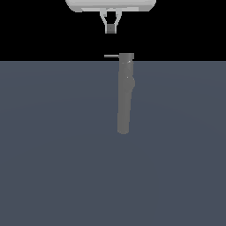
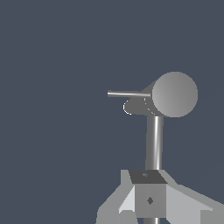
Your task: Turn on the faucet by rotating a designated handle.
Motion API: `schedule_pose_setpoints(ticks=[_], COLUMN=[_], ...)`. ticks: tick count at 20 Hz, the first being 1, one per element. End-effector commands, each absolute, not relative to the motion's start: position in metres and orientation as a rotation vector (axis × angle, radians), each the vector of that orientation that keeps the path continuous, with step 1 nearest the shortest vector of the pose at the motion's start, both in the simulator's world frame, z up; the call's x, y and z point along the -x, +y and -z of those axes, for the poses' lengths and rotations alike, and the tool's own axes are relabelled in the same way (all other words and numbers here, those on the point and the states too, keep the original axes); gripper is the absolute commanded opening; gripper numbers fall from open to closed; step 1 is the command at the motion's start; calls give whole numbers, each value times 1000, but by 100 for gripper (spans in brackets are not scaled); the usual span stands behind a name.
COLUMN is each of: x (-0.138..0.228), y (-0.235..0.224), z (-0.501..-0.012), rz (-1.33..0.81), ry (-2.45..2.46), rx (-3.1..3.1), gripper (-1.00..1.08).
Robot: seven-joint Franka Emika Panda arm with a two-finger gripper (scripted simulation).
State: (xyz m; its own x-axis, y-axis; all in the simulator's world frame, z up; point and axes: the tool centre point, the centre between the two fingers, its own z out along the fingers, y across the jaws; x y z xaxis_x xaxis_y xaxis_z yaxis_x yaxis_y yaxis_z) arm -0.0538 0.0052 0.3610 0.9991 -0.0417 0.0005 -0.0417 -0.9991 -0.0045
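The faucet [image 1: 125, 95] is a long matte-grey cylinder with a slight kink, standing on the blue-grey floor. Its capped end [image 2: 175, 94] shows as a round disc in the wrist view. The handle [image 1: 111, 56] is a thin light-grey rod that sticks out of the cap toward the exterior view's left; it also shows in the wrist view [image 2: 127, 93]. My gripper [image 1: 110, 28] hangs above the handle with a clear gap, its fingers drawn together and nothing between them. In the wrist view the gripper [image 2: 148, 199] is apart from the handle.
The plain blue-grey floor [image 1: 53, 145] spreads around the faucet. In the wrist view the faucet's slim grey body [image 2: 154, 140] runs from under the cap toward my fingers.
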Motion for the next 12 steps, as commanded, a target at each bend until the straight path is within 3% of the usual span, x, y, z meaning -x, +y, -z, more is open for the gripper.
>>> schedule_pose_setpoints(ticks=[1, 12], x=[35, -31], y=[5, 2], z=[-349, -311], rz=[2, 0], ry=[76, 110], rx=[3137, 3139], gripper=[-100, -100])
